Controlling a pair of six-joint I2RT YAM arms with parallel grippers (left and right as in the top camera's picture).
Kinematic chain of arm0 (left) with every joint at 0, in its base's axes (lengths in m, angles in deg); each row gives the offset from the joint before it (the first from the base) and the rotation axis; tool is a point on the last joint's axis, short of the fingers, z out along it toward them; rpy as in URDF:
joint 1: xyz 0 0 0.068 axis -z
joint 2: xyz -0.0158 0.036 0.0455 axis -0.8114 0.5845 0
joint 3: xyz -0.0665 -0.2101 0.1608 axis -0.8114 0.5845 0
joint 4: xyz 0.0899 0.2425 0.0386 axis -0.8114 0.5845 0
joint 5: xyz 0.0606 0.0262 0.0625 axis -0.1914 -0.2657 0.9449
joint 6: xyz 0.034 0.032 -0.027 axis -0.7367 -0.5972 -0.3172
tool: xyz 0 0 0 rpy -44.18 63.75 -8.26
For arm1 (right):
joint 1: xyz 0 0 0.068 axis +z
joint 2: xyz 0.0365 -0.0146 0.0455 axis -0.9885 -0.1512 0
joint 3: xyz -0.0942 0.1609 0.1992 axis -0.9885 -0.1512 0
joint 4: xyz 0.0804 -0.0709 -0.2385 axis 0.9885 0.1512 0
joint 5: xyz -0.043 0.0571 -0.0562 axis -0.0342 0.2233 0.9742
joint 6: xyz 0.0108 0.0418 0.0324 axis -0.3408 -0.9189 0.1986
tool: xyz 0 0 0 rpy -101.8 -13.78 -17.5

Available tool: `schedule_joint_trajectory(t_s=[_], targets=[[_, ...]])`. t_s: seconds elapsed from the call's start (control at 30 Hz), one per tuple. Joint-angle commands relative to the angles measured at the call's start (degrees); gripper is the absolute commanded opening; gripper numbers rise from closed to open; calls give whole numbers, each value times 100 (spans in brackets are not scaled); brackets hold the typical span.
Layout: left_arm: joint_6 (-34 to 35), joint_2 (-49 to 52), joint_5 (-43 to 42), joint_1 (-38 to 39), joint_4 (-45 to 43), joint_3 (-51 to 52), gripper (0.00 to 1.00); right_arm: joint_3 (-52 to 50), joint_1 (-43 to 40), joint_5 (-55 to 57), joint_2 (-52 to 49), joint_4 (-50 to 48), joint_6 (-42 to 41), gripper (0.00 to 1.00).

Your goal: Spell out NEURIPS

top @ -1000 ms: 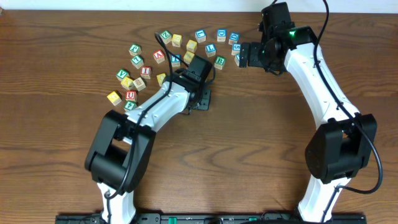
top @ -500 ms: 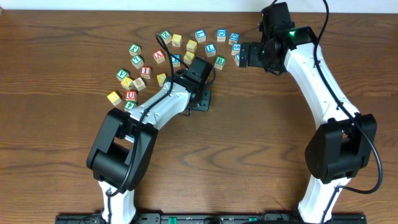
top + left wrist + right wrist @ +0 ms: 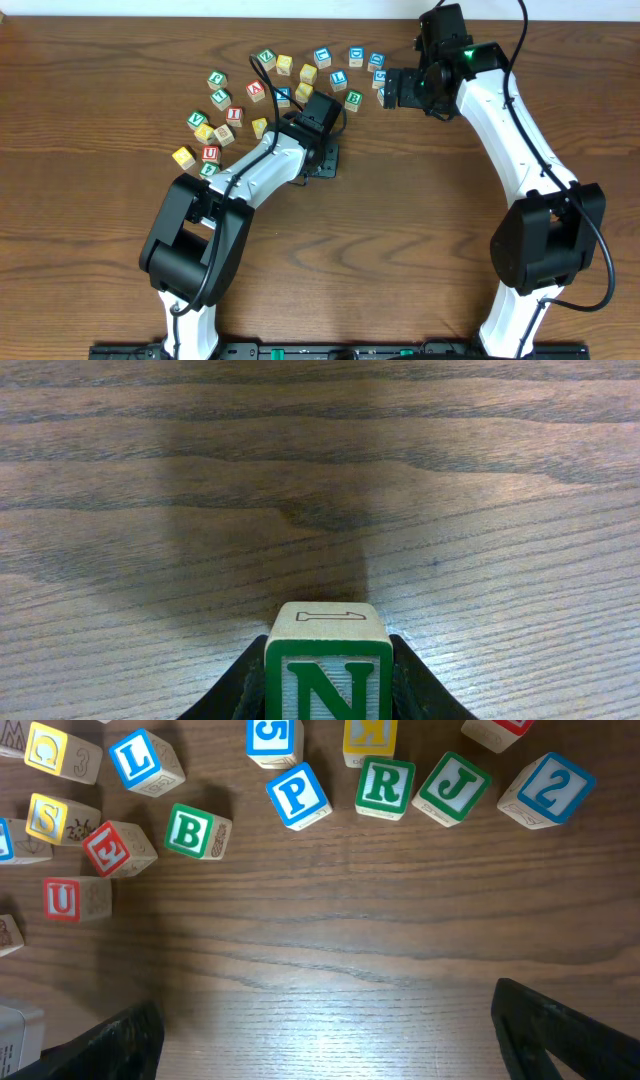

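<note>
**Entry 1, nearest me.** Table (image 3: 420, 250): dark wood grain. Both arm bases stand at its near edge.

**Entry 2.** Left arm (image 3: 255, 170): runs from the near left up toward the centre. I note it lies across the middle of the cube arc and covers part of it from overhead.

**Entry 3.** Left gripper (image 3: 328, 678): mid-table, clamped on the N cube (image 3: 326, 632), with one dark finger pressed to each side. The green-bordered N faces the wrist camera (the letter reads upright there). Ahead of the cube I see shadowed wood.

**Entry 4.** Scatter of cubes (image 3: 284, 65): a loose arc from the left side round to the far centre, in mixed red, green, blue and yellow. Most letters are too small for me to read from overhead.

**Entry 5, far right end of the arc.** Right gripper (image 3: 325, 1015): jaws spread wide over bare wood.

In its wrist view:
- The P cube (image 3: 298, 792), R cube (image 3: 384, 785), J cube (image 3: 454, 788) and 2 cube (image 3: 548, 788) stand in a rough row.
- R and J are just beside each other.
- Off to one side are the B cube (image 3: 197, 831), the E cube (image 3: 118, 848) tilted beside it, and the U cube (image 3: 70, 898) a little apart.
- The L cube (image 3: 142, 762) sits beyond them.
</note>
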Motion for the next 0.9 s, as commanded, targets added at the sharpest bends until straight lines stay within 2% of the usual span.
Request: schedule_joint_trajectory(t_s=[0.0, 0.23, 0.27, 0.3, 0.87], targets=[[31, 9, 52, 2, 4, 7, 28, 103, 39, 87, -46, 2, -37, 99], [31, 9, 52, 2, 4, 7, 28, 103, 39, 87, -46, 4, -37, 99], [31, 9, 50, 2, 4, 7, 35, 103, 42, 87, -46, 4, -37, 99], [31, 9, 52, 2, 4, 7, 98, 103, 42, 87, -46, 4, -37, 99], [31, 9, 50, 2, -4, 7, 98, 103, 50, 87, -46, 4, -37, 99]])
